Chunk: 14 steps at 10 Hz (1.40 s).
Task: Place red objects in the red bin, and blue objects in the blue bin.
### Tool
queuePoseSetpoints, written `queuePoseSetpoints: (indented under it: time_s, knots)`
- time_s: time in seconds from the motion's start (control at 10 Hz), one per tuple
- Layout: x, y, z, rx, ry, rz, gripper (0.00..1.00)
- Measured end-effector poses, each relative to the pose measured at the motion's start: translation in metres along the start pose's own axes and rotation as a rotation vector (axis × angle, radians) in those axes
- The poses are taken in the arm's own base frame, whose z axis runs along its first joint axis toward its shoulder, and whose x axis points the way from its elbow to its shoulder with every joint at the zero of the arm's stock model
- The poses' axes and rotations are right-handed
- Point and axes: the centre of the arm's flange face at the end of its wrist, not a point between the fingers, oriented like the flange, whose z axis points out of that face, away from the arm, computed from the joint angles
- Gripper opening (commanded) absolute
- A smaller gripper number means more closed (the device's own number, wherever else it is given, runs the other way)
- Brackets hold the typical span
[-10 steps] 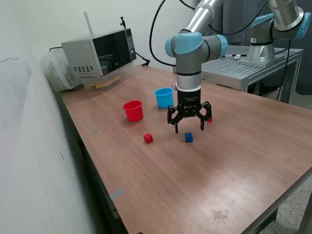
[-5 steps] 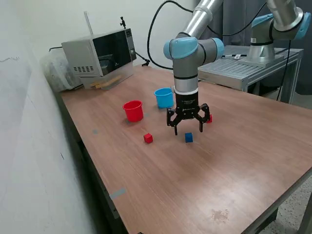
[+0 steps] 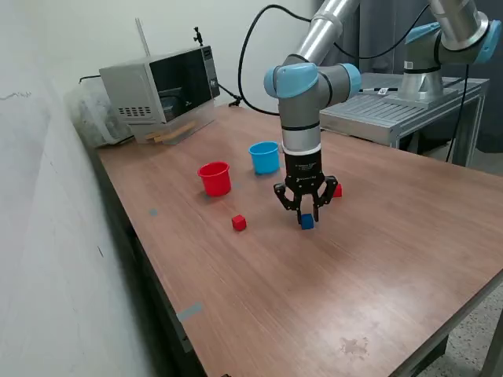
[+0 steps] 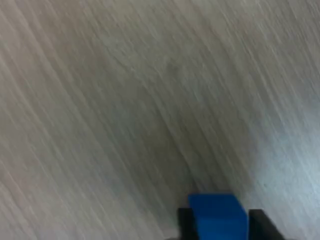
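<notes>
My gripper (image 3: pixel 306 217) is down at the wooden table (image 3: pixel 330 283), its fingers closed in on a small dark blue cube (image 3: pixel 306 223). In the wrist view the blue cube (image 4: pixel 217 212) sits tight between my two dark fingertips (image 4: pixel 262 222). One red cube (image 3: pixel 239 223) lies on the table towards the exterior view's left of the gripper. A second red cube (image 3: pixel 337 190) lies just behind the gripper. The red cup (image 3: pixel 214 178) and the light blue cup (image 3: pixel 265 157) stand upright farther back. No second blue cube is in view.
A microwave (image 3: pixel 161 90) stands at the table's back left corner in the exterior view. A second robot arm (image 3: pixel 428 55) stands on a metal bench (image 3: pixel 393 110) behind the table. The table's near edge runs along the left and front.
The gripper has dropped down over the blue cube and its fingers have closed from wide open onto it. The other cubes and the cups have not moved.
</notes>
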Motion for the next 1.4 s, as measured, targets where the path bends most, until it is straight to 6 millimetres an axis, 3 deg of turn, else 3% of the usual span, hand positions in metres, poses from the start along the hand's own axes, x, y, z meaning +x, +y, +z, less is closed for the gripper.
queuePoseSetpoints:
  time_s: [0.4, 0.6, 0.8, 1.1, 1.4]
  knots:
    - [-0.004, -0.003, -0.002, 0.025, -0.025, -0.006, 0.00]
    - [-0.008, -0.007, -0.013, 0.042, -0.053, -0.001, 0.00]
    - [-0.011, -0.011, -0.040, 0.036, -0.086, 0.010, 0.00]
    - [0.004, -0.025, -0.088, 0.022, -0.115, 0.024, 0.00]
    - [0.024, -0.061, -0.129, 0.023, -0.122, 0.061, 0.00]
